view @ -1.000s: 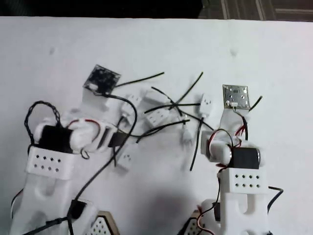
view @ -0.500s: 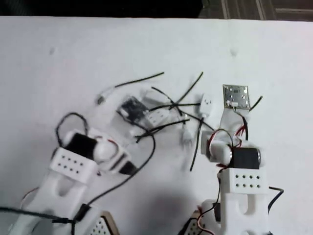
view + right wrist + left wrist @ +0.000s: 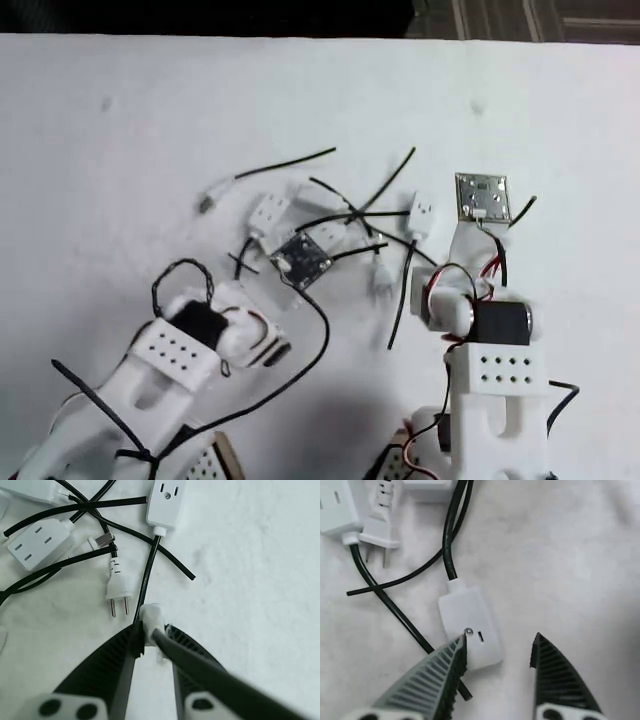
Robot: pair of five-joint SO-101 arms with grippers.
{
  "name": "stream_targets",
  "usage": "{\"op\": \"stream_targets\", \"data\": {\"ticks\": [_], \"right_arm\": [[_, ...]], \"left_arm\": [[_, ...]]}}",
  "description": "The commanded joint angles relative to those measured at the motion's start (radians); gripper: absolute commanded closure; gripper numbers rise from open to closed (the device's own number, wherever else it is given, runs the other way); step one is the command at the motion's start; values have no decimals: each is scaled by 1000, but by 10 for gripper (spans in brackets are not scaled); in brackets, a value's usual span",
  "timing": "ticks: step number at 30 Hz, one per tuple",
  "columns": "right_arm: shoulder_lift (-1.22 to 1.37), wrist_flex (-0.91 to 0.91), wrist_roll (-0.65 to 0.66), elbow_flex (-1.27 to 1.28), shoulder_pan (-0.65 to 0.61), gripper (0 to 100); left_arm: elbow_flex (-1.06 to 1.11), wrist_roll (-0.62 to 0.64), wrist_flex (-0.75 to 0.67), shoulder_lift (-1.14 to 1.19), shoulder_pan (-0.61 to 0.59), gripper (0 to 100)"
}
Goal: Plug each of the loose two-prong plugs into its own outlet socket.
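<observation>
Moved since a second earlier: left arm [image 3: 170,350]. Swung from the left side of the cord tangle rightward and down-frame to the tangle's lower middle in the high view. Ended with elbow folded and wrist board [image 3: 303,258] angled toward upper right. Uncovered by that swing: small plug [image 3: 207,200] on a black cord, left of centre. Right arm [image 3: 495,370]: unmoved, stretched straight up-frame at lower right.

Left gripper [image 3: 500,639]: stood wide open, held nothing, pointed down at the table [image 3: 580,555]. One ribbed finger [image 3: 445,672]: touched a white socket block [image 3: 470,622] with its tip. Other finger: just beside the block, apart from it. Socket block: lay flat at centre of the left wrist view, black cord at its far end.

Right gripper [image 3: 151,632]: clamped on a white cord end [image 3: 151,617], low and centre in the right wrist view. Could not be told whether plug or socket. Its black cord ran off to the lower right, separate from that of a three-hole socket [image 3: 167,495] at top centre.

Loose two-prong plug [image 3: 119,587]: lay flat just beside the held cord, unplugged, prongs toward the gripper. Two-slot socket [image 3: 37,542]: upper left, apart from that plug. Second two-prong plug [image 3: 377,527]: upper left of the left wrist view, just beside a corner socket [image 3: 335,505], not inserted.
</observation>
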Motion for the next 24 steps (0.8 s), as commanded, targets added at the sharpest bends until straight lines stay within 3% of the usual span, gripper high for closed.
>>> {"op": "stream_targets", "data": {"ticks": [1, 5, 13, 21, 24], "right_arm": [[2, -10, 11, -3, 5, 981], [1, -12, 11, 8, 5, 981], [-2, -10, 11, 8, 5, 981], [-2, -10, 11, 8, 5, 981], [-2, -10, 11, 8, 5, 981]], "left_arm": [[-12, 11, -18, 58, 5, 789], [-91, 9, -9, 245, 1, 788], [-365, 8, 89, 599, -122, 789], [-390, 2, 87, 618, -153, 794], [-390, 0, 69, 618, -153, 840]]}}
